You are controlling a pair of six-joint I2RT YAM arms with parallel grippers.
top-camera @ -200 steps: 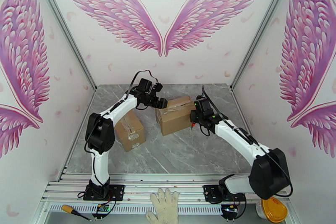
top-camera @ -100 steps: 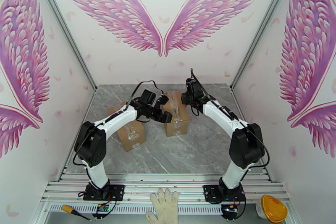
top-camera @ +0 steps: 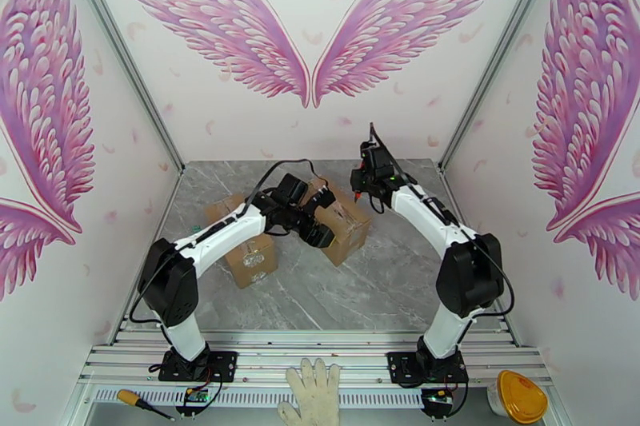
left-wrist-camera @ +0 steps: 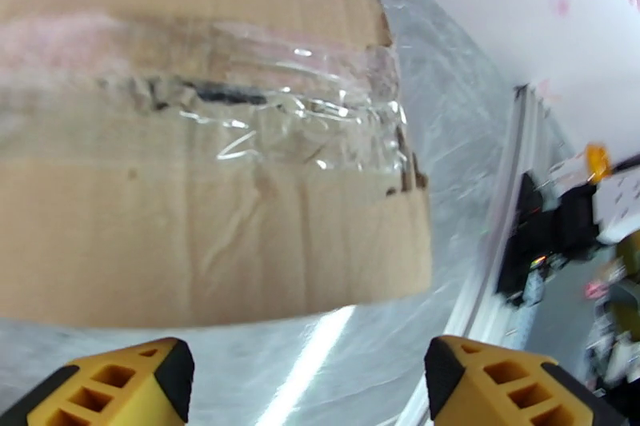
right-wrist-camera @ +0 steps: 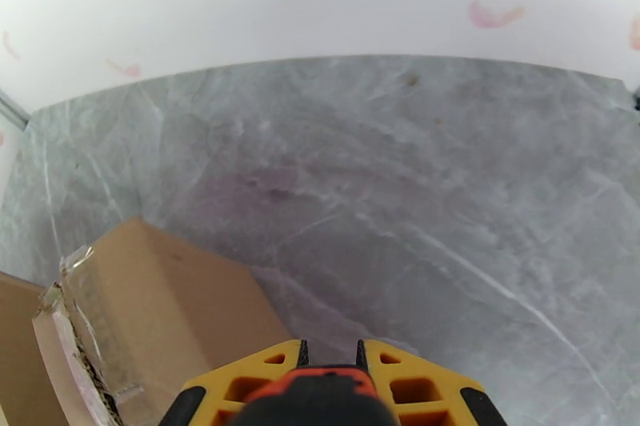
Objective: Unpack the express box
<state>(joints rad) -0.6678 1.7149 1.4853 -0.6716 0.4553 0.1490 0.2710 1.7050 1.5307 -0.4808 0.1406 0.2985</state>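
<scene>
**Express box mid-table, left fingers open at it**

Bottom edge of the top view: white glove (top-camera: 314,396), screwdriver (top-camera: 140,402) at left, yellow-lidded tub (top-camera: 520,397) at right. On the table (top-camera: 360,292), a second carton (top-camera: 248,252) sits centre-left. The express box (top-camera: 348,224) is skewed just right of it, tape crumpled with a dark slit. Left fingers (left-wrist-camera: 496,380) are spread wide with nothing between them, tips just short of the box. Right fingers (right-wrist-camera: 264,376) are clamped on an orange-black tool (right-wrist-camera: 320,396) near the box's far right corner.
</scene>
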